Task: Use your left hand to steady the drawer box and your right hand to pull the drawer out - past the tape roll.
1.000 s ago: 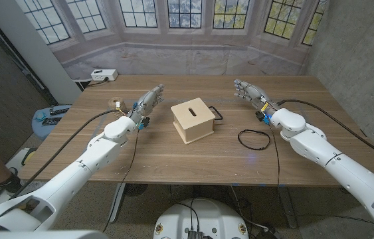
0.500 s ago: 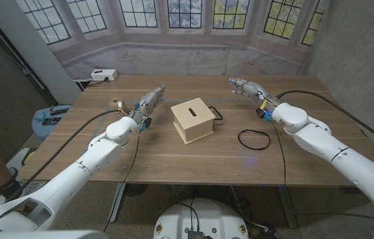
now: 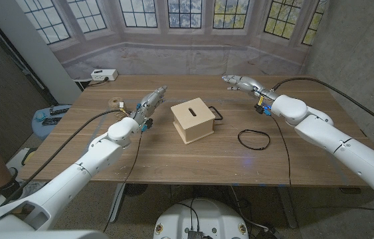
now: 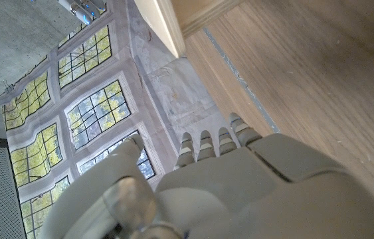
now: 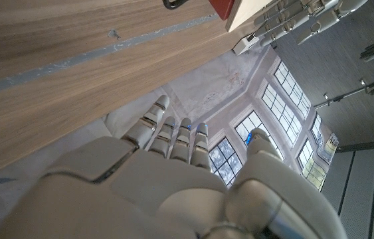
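Boxy pale-wood drawer box (image 3: pixel 193 121), slotted top

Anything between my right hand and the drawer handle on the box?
Nothing visible. The right hand hovers behind and right of the drawer box, with bare table between it and the black handle. The black loop lies nearer, off that line.

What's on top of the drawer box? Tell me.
The drawer box has a dark slot in its top and nothing resting on it. Its inside is hidden.

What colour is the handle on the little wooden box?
Black. The handle is a thin loop on the drawer box, clearest in the head view.
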Controlling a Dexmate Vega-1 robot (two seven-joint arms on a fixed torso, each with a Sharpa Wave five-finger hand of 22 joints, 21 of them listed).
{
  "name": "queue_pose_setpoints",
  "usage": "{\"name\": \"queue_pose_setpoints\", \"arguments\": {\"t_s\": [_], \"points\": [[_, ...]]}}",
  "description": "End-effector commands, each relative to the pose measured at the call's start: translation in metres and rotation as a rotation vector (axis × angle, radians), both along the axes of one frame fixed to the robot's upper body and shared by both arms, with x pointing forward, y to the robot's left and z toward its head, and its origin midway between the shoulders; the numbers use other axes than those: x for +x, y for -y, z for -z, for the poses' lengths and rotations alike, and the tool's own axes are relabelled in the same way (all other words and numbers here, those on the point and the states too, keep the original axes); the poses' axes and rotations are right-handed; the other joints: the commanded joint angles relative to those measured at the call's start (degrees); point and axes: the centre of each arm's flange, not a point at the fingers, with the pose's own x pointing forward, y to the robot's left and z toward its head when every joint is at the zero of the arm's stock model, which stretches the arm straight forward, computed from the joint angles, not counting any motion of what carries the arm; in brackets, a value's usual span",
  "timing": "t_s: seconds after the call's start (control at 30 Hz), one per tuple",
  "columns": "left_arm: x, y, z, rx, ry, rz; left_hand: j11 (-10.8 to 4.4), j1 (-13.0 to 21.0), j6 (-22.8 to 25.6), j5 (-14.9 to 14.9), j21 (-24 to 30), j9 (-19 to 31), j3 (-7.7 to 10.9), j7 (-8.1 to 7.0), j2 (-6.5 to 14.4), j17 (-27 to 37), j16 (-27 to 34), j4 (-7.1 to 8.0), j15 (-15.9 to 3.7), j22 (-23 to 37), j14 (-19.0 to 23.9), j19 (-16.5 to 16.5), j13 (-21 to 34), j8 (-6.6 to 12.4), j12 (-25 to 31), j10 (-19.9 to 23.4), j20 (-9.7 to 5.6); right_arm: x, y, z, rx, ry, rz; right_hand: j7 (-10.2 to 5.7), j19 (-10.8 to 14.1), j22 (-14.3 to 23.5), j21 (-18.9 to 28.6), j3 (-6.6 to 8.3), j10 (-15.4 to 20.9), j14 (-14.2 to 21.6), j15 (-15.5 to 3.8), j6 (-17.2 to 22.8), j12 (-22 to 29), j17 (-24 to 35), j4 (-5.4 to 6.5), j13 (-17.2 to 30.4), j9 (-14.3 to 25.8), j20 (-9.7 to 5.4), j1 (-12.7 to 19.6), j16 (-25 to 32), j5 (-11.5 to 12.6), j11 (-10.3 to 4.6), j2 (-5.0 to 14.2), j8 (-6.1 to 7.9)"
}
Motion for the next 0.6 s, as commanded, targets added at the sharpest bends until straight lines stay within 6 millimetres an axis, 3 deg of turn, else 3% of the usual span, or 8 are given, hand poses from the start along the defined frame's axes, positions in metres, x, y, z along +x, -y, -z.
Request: {"name": "queue_pose_setpoints", "arguments": {"t_s": [0.03, 0.6], "points": [[-0.016, 0.017, 0.002, 0.049, 0.051, -0.019, 0.18, 0.7, 0.9, -0.1, 0.4, 0.2, 0.12, -0.06, 0.1, 0.2, 0.4, -0.5, 0.01, 0.1, 0.5, 0.6, 0.0, 0.18, 0.4, 0.7, -0.03, -0.012, -0.009, -0.016, -0.15, 0.067, 0.026, -0.06, -0.2, 0.2, 0.3, -0.02, 0.2, 0.2, -0.59, 0.6, 0.4, 0.0, -0.38, 0.0, -0.1, -0.15, 0.6, 0.5, 0.0, -0.33, -0.33, 0.49], [-0.042, 0.05, 0.007, 0.155, 0.068, 0.086, -0.35, 0.7, 1.7, -0.2, 0.5, 0.2, 0.44, -0.01, 0.0, 0.2, 0.5, -0.77, -0.35, 0.2, 1.0, 1.2, 0.0, 0.24, 0.6, 1.5, -0.04, -0.027, -0.03, -0.024, -0.444, 0.222, 0.05, 0.57, 0.6, 0.2, 0.6, -0.24, 0.1, 1.1, -1.2, 1.6, 0.4, -0.2, -0.94, 0.0, -0.1, -0.08, 1.0, 0.9, 0.0, -0.41, -0.44, 0.65]]}}
